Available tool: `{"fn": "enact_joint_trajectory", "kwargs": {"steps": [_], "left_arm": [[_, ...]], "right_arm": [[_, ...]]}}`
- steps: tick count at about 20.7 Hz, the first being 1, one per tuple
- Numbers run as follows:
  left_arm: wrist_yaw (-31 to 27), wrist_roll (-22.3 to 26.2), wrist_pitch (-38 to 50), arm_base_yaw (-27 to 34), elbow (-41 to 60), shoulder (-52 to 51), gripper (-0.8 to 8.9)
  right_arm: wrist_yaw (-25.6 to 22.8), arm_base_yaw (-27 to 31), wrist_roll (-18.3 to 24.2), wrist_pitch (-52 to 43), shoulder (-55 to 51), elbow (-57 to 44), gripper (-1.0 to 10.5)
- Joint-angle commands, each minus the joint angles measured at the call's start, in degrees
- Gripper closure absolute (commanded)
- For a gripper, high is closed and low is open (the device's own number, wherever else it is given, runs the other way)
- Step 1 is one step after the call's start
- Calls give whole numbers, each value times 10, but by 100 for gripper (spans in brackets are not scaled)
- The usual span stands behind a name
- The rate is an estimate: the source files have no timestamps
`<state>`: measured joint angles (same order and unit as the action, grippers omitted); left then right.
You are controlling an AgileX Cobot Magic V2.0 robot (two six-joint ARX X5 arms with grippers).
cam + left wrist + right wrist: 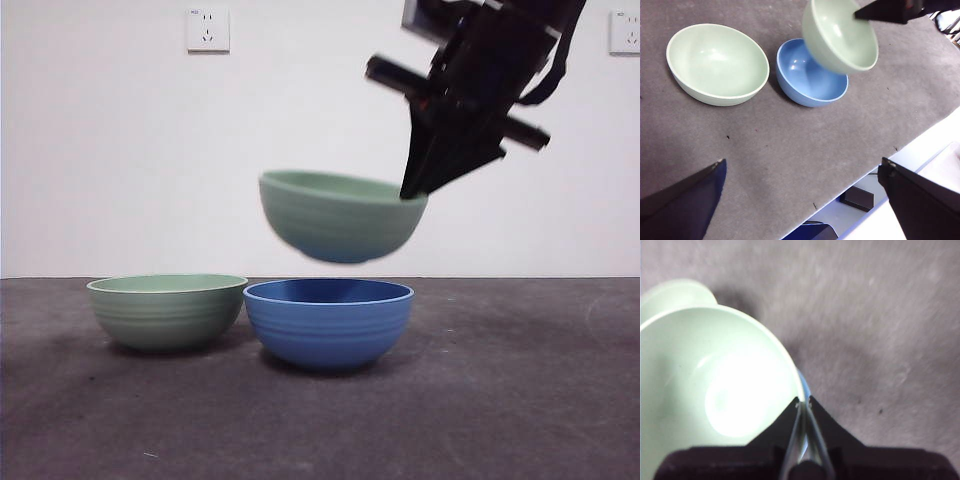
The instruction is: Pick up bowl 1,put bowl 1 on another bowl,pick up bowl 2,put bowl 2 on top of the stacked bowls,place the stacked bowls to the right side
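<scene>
Left to right across the table [560,400]: the second green bowl [167,310] sits on the dark mat, upright, untouched, just beside the blue bowl [328,322], rims close but not touching. The blue bowl is empty, also upright.

Directly above the blue one hangs the lifted green bowl [340,215], clear of it with a visible gap, tilted a little, the rim lower on the gripped side. It looks roughly centred over the blue bowl, slightly blurred, so probably in motion.

The right gripper [415,188] comes in from the upper right and pinches that bowl's rim. In the right wrist view its jaws are closed to a thin slit with the rim wall between them, one jaw inside and one outside.

The left gripper [800,200] waits off to the side, jaws spread wide, holding nothing.

Handling judgement: the bowls look rigid, light, smooth, probably plastic or melamine, so not very fragile but slippery. A one-point rim pinch lets the bowl sag or swing, hence the tilt. The rim is the only sensible hold, since the walls are too round and wide. Ribbed, like-sized shapes should nest, but a tilted drop could seat crooked. The first stacking step is under way, not yet set down.
</scene>
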<state>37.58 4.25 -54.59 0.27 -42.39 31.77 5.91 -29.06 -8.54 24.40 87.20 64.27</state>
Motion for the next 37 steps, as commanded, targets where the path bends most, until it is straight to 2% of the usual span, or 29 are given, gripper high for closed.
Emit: {"fn": "enact_joint_trajectory", "kwargs": {"steps": [1, 9, 10, 14, 16, 21, 26, 31, 37], "left_arm": [[-1, -2, 4, 0, -2, 0, 117], [-1, -2, 4, 0, -2, 0, 117], [-1, -2, 4, 0, -2, 0, 117], [-23, -2, 13, 0, -2, 7, 117], [-32, -4, 29, 0, -2, 24, 117], [-38, -52, 133, -4, -2, 124, 117], [-122, -108, 268, -32, -15, 269, 117], [-209, -106, 263, -64, -88, 391, 117], [-265, -94, 223, -90, -193, 520, 122]], "right_arm": [[-3, -8, -10, -4, 34, -3, 959], [-2, -21, -10, -21, 101, -3, 945], [-1, -21, -10, -22, 101, -3, 924], [4, -21, -10, -21, 99, -3, 719], [17, -22, -11, -21, 86, -3, 720], [14, -23, -10, 9, -20, -3, 720], [10, -22, -8, 92, -166, -3, 721], [9, -22, -6, 135, -245, -3, 721], [-19, -22, -3, 179, -299, -3, 721]]}}
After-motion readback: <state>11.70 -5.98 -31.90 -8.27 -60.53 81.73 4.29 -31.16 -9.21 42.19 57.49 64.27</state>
